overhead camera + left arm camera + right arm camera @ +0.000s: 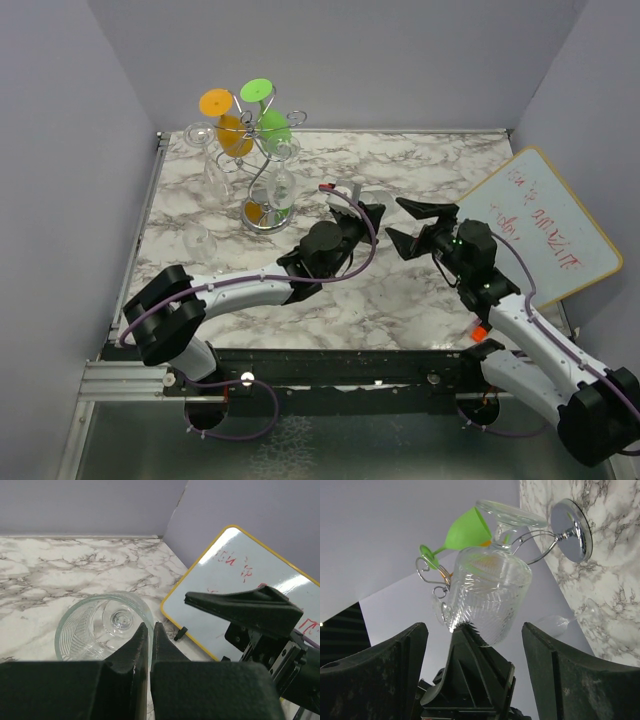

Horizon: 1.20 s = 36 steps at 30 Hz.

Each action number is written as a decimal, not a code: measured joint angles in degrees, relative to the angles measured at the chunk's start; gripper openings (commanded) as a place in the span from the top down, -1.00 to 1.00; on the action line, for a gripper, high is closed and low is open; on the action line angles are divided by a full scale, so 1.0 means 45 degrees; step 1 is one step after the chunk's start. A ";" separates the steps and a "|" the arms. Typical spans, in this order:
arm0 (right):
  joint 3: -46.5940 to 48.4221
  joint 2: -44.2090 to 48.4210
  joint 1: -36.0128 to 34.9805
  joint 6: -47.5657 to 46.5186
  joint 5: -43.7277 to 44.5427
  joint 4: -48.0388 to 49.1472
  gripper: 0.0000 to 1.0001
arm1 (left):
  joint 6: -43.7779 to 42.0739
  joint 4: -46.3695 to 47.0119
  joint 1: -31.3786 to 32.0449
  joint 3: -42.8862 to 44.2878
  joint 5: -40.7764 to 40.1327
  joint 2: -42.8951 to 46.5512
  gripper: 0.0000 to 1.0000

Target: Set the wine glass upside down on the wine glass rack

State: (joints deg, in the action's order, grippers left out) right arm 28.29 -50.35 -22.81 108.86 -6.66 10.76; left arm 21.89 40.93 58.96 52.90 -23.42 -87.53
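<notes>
My left gripper (368, 212) is shut on the rim of a clear ribbed wine glass (102, 627), with one finger inside the bowl and one outside. It holds the glass above the table, tipped on its side with the foot toward the back wall. My right gripper (395, 220) is wide open and empty, just right of the glass and facing it (487, 595). The wine glass rack (265, 170) stands at the back left on its round shiny base (572, 530). An orange glass (232, 125), a green glass (465, 530) and clear ones hang on it.
A white board with a yellow frame (545, 230) leans at the right side behind my right arm, and also shows in the left wrist view (235, 575). Another clear glass (200, 240) lies on the marble near the left edge. Grey walls close in the table.
</notes>
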 measured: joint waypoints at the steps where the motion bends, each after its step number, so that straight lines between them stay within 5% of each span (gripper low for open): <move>1: 0.0121 -0.0083 0.0000 -0.0005 0.0058 -0.0044 -0.68 | 0.0010 0.0034 0.0000 0.0000 0.0000 -0.0053 1.00; 6: 0.0855 -0.1141 0.0000 -0.0087 0.0083 0.0000 -0.92 | 0.0039 0.0039 0.0005 0.0000 0.0005 -0.0291 1.00; 21: 0.1486 -0.2628 0.0000 0.0340 -0.0627 -0.0170 -0.91 | 0.0024 0.0889 0.0005 0.0000 0.0549 -0.0549 1.00; 29: 0.1724 -0.2997 0.0000 0.0612 -0.0738 -0.0107 -0.61 | 0.0029 0.1117 0.0010 0.0000 0.0923 -0.0816 1.00; 36: 0.1768 -0.3230 0.0000 0.0704 -0.0729 0.0136 0.04 | 0.0019 0.1350 -0.0024 -0.0087 0.1035 -0.0816 1.00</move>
State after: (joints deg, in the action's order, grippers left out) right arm 36.25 -64.88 -22.81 112.03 -9.93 11.38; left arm 21.98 47.00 58.85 52.51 -18.76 -91.20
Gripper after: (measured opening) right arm 0.726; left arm 0.017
